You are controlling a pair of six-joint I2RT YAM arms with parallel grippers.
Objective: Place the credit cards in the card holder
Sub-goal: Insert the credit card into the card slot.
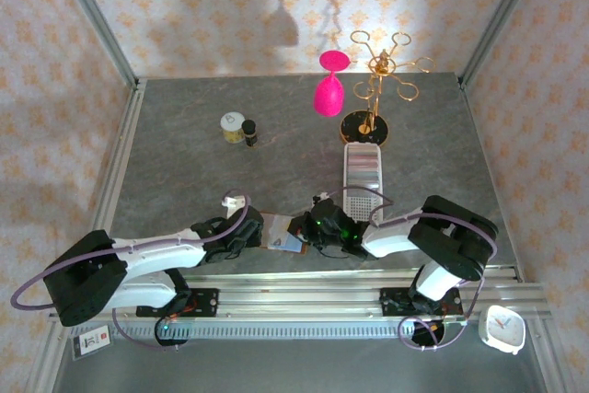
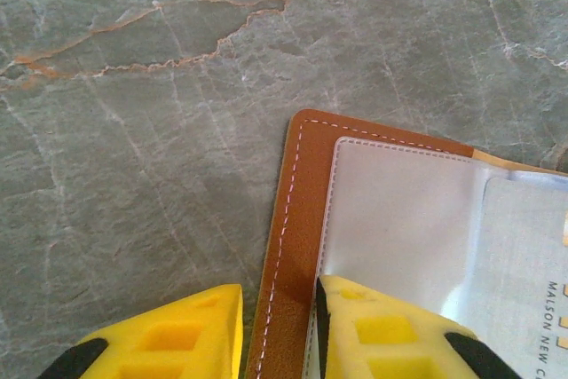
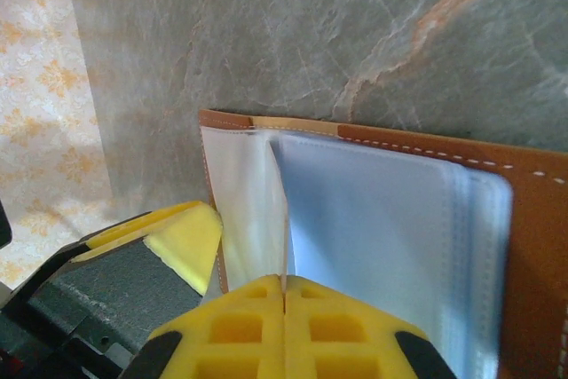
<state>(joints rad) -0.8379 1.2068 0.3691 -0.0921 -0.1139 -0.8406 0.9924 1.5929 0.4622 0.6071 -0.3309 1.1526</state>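
The card holder (image 1: 279, 238) is a brown leather wallet lying open near the table's front edge, between both arms. My left gripper (image 1: 260, 235) comes at it from the left. In the left wrist view its yellow fingers (image 2: 382, 335) close on the wallet's stitched brown border (image 2: 297, 219), with a clear inner pocket (image 2: 399, 219) beyond. A printed credit card (image 2: 532, 290) shows under the plastic. My right gripper (image 3: 284, 280) is shut on a thin pale sheet standing on edge, seemingly a clear plastic sleeve (image 3: 278, 210), over the wallet's pockets (image 3: 390, 237). The left gripper's fingertip (image 3: 182, 241) rests at the wallet's left edge.
Behind the right gripper (image 1: 302, 232) lies a long white perforated tray (image 1: 362, 175). Farther back stand a pink glass (image 1: 329, 89), a gold rack (image 1: 373, 89), a small jar (image 1: 233, 126) and a dark bottle (image 1: 249, 132). A white clock (image 1: 502, 327) sits front right.
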